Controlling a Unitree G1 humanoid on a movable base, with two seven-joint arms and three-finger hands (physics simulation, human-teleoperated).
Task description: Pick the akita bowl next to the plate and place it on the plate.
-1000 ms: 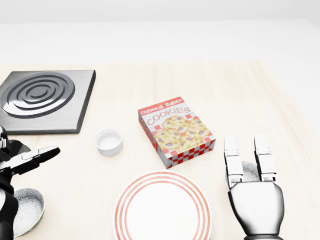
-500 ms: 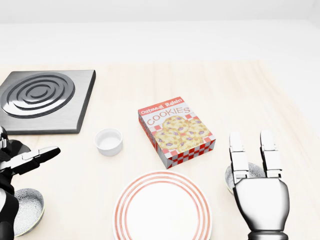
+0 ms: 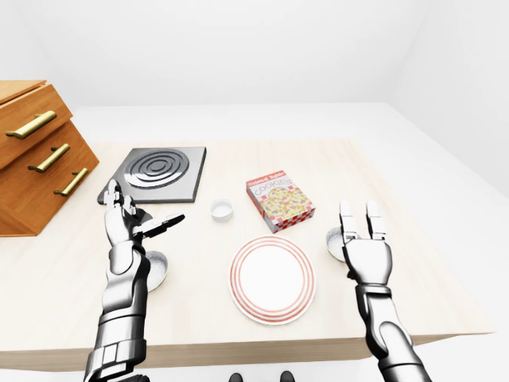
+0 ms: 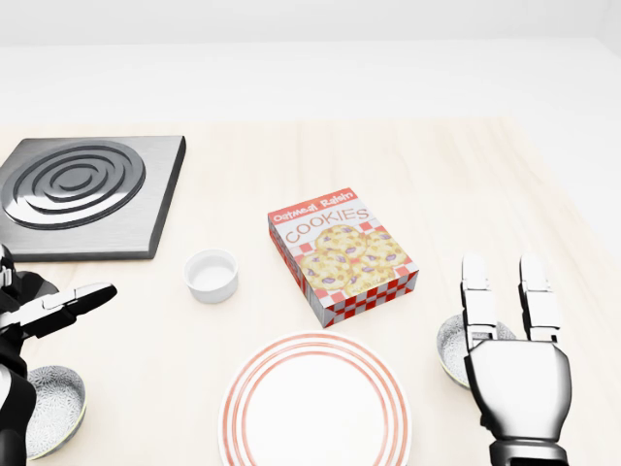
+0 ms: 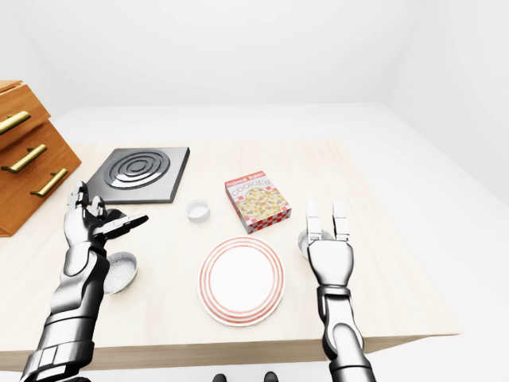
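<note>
Right hand point(image 4: 512, 364), fingers spread apart, hovers over the small grey speckled akita bowl point(image 4: 454, 348), which peeks out left of my palm (plate further left).

White plate point(image 4: 315, 408) with red rings; red-and-white checked cookie box point(image 4: 342, 256).

Grey akita bowl point(image 4: 452, 347) upright, right of red-ringed plate point(image 4: 315, 403)

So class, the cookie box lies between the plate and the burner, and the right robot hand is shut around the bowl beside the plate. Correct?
Not quite. In the head view the right robot hand is open, fingers straight, over the bowl beside the plate. The cookie box lies behind the plate, not between it and the burner.
</note>
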